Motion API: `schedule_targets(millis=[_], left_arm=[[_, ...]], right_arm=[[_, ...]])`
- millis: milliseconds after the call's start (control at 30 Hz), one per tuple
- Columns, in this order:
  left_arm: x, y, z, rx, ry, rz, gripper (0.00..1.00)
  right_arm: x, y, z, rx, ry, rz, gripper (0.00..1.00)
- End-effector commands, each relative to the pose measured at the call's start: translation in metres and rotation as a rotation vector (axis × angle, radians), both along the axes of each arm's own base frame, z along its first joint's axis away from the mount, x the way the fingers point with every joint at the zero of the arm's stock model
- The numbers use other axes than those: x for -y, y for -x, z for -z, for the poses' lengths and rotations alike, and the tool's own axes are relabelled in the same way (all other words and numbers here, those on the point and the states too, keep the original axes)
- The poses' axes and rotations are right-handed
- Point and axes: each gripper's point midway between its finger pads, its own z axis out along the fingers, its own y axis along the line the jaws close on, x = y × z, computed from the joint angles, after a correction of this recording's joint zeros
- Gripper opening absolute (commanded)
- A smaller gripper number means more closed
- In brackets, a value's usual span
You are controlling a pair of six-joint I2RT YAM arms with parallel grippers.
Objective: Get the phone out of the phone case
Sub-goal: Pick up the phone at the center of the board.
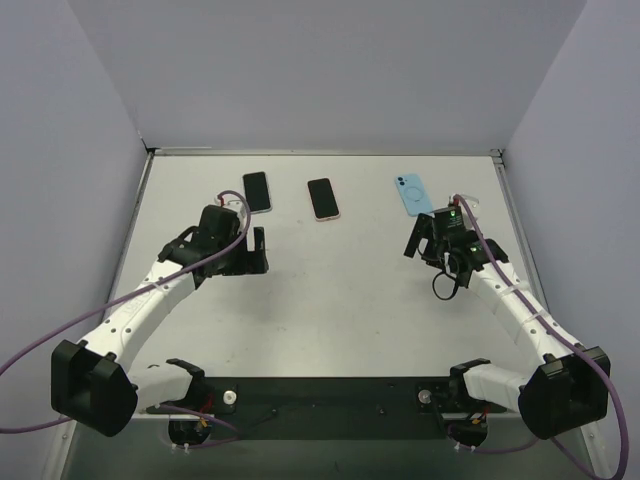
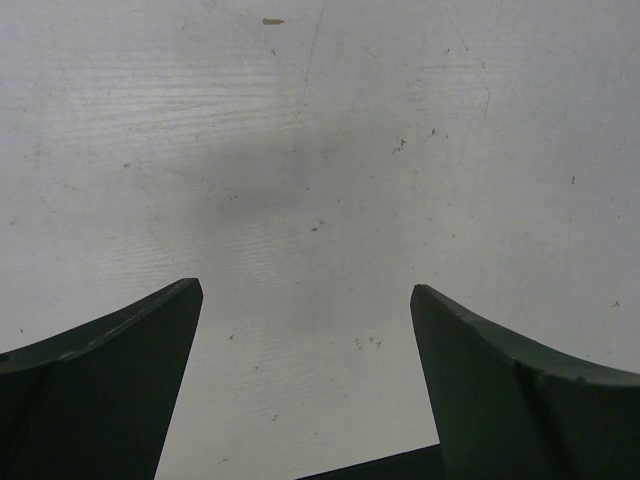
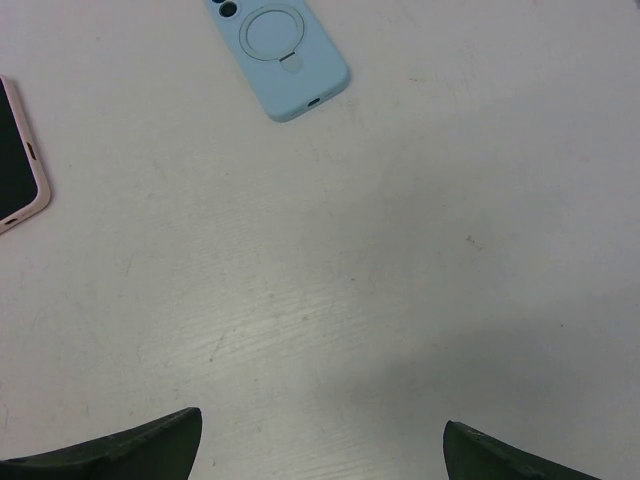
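**While the phones lie out of reach, both arms hang empty**

Since each arm sits short of the far row, the left gripper [image 1: 256,250] and right gripper [image 1: 419,240] hover over bare table [image 1: 340,300], fingers spread, holding nothing. Beyond them lie a black phone [image 1: 257,191], a pink-cased phone [image 1: 322,198] screen-up, and a blue-cased phone [image 1: 413,194] face-down, nearest the right gripper. Lying flat, they offer only thin edges, so one arm probably pins while the other peels.

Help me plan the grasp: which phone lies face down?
The light blue silicone-cased phone with a ring stand, rightmost; the black rectangular phone and pink-cased rectangular phone show dark screens.
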Motion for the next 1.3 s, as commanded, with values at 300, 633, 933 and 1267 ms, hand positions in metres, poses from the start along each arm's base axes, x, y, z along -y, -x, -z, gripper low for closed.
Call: schedule_targets(millis=[300, 633, 933, 1267], left_arm=[[-0.006, -0.018, -0.047, 0.082, 0.019, -0.119, 0.97], [0.036, -0.006, -0.028, 0.025, 0.236, -0.041, 0.97], [0.009, -0.023, -0.044, 0.180, 0.186, -0.194, 0.97], [0.000, -0.029, -0.043, 0.206, 0.209, -0.291, 0.98]], right_arm=[[-0.008, -0.027, -0.002, -0.107, 0.076, -0.087, 1.00], [-0.023, -0.109, 0.008, -0.366, 0.007, -0.090, 1.00], [0.007, -0.195, 0.018, -0.319, -0.052, -0.031, 1.00], [0.038, -0.245, 0.072, -0.309, -0.084, 0.028, 1.00]])
